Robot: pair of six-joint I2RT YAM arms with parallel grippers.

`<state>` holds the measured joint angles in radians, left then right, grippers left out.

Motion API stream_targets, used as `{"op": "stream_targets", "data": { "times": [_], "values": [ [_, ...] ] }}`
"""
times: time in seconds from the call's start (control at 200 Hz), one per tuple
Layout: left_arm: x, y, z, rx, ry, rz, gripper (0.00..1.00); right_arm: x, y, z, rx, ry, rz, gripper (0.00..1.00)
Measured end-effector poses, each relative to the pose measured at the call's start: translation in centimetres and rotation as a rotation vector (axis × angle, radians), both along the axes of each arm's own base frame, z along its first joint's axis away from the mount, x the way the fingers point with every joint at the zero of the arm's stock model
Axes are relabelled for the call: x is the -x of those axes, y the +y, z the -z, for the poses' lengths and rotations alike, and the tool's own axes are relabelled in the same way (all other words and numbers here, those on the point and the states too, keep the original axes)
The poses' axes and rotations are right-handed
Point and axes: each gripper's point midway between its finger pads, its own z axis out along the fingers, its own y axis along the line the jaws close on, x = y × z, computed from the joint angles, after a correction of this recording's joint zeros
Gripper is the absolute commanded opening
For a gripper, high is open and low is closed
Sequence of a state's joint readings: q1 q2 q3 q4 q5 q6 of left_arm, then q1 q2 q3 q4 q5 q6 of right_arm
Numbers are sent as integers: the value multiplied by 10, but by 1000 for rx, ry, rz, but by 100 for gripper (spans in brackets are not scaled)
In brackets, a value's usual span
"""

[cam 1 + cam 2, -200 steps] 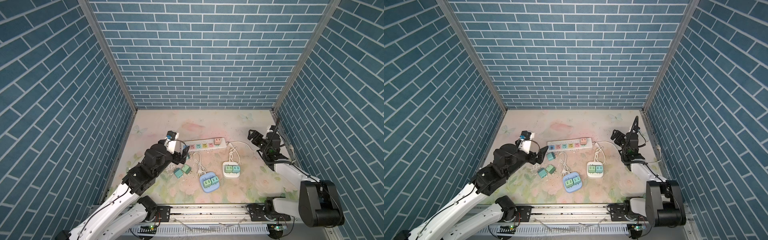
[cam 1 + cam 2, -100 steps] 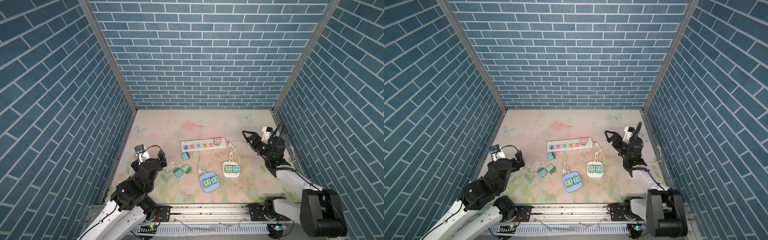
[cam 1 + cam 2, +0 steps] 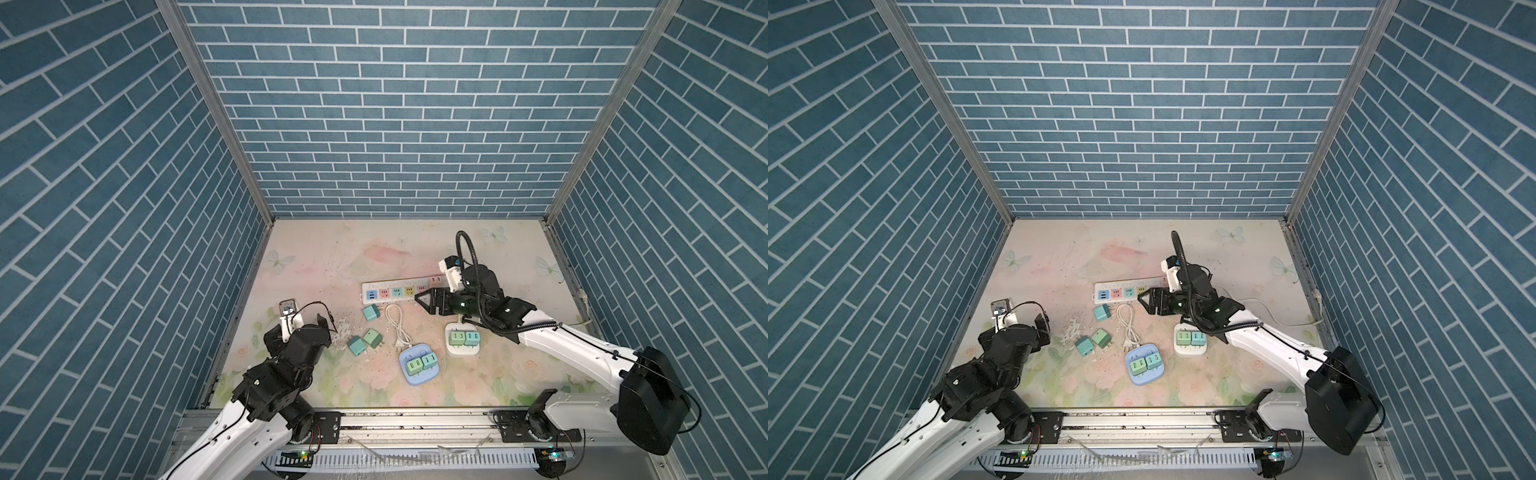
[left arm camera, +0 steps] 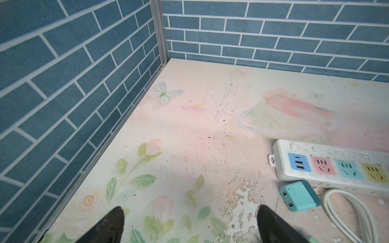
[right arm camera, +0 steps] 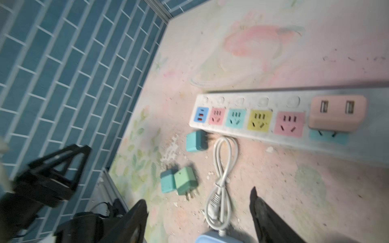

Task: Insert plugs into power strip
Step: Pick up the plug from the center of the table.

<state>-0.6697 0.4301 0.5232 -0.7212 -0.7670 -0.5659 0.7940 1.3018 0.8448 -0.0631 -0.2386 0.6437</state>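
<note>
The white power strip lies mid-table, with a pinkish-tan plug seated at its right end. In front of it lie loose plugs: a teal one, another teal one and a green one. My right gripper hovers open and empty just in front of the strip's right half. Open and empty too, my left gripper hovers at the front left.
A looped white cord lies between the loose plugs and my right gripper. A blue socket block and a white one each carry two green plugs. Brick walls enclose three sides.
My left arm has pulled back from the strip's left end to the front left. My right arm has swung in from the right wall to the strip's right half.
</note>
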Motion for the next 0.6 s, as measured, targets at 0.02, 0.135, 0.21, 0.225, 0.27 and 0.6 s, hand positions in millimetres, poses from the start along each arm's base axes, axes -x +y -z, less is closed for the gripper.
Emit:
{"op": "stream_targets", "data": {
  "times": [0.02,0.135,0.21,0.225,0.27,0.6],
  "values": [
    [1,0,1,5,-3,-1,100,2,1,4,28,1,-1,77],
    [4,2,11,20,-12,-1,100,19,10,26,180,-7,-40,76],
    [6,5,13,33,-17,-12,100,28,16,35,246,-19,-65,75],
    [6,5,12,37,-21,-13,100,30,17,37,258,-20,-68,75],
    [7,6,10,53,-37,-15,100,34,21,41,297,-27,-82,75],
    [13,11,4,108,-96,-24,100,44,68,69,424,-43,-195,70]
  ]
}}
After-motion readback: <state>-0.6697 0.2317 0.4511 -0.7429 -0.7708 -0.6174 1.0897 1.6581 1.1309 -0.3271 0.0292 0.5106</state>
